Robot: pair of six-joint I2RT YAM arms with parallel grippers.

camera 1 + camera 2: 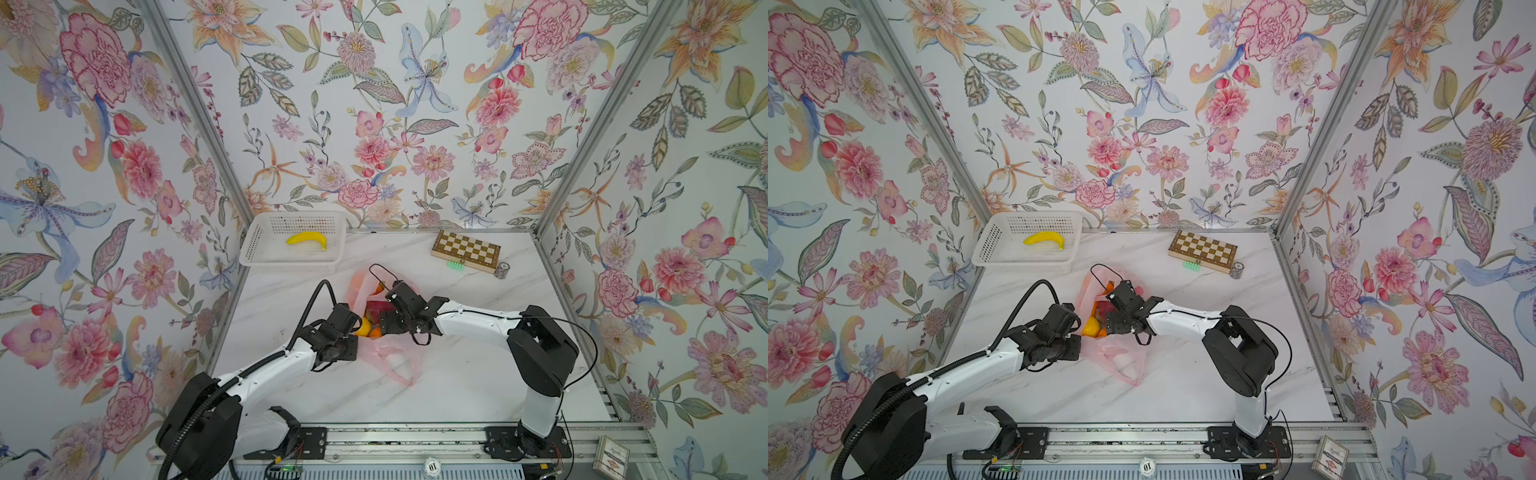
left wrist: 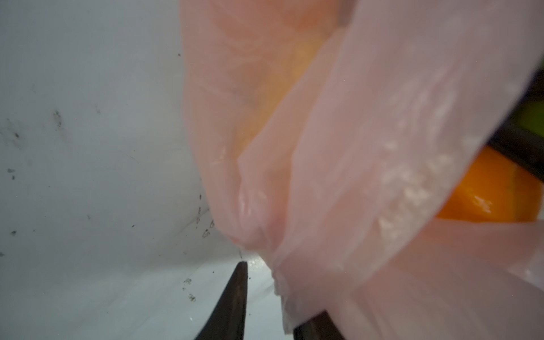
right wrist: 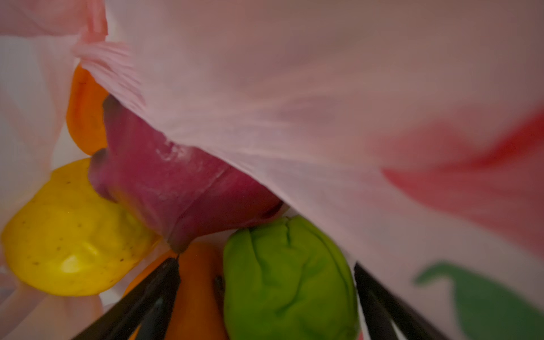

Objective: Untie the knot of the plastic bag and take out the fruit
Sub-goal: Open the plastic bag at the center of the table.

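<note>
The pink plastic bag (image 1: pixel 390 353) (image 1: pixel 1121 357) lies at the table's middle with its mouth open; the knot is out of view. Inside is the fruit: a yellow lumpy one (image 1: pixel 363 326) (image 3: pixel 73 235), a magenta dragon fruit (image 1: pixel 376 307) (image 3: pixel 176 188), an orange (image 3: pixel 200 288) and a green one (image 3: pixel 288 279). My right gripper (image 1: pixel 384 316) (image 3: pixel 266 268) reaches into the bag, open, its jaws wide on either side of the green fruit. At the bag's left edge my left gripper (image 1: pixel 357 328) (image 2: pixel 276 294) is nearly closed, the bag's film (image 2: pixel 353 147) running between its fingers and covering one.
At the back left a white perforated basket (image 1: pixel 257 249) holds a banana (image 1: pixel 306 239). A folded chessboard (image 1: pixel 465 250), a small green piece (image 1: pixel 455 264) and a little cylinder (image 1: pixel 501 270) sit at the back right. A card box (image 1: pixel 611 457) rests by the front rail.
</note>
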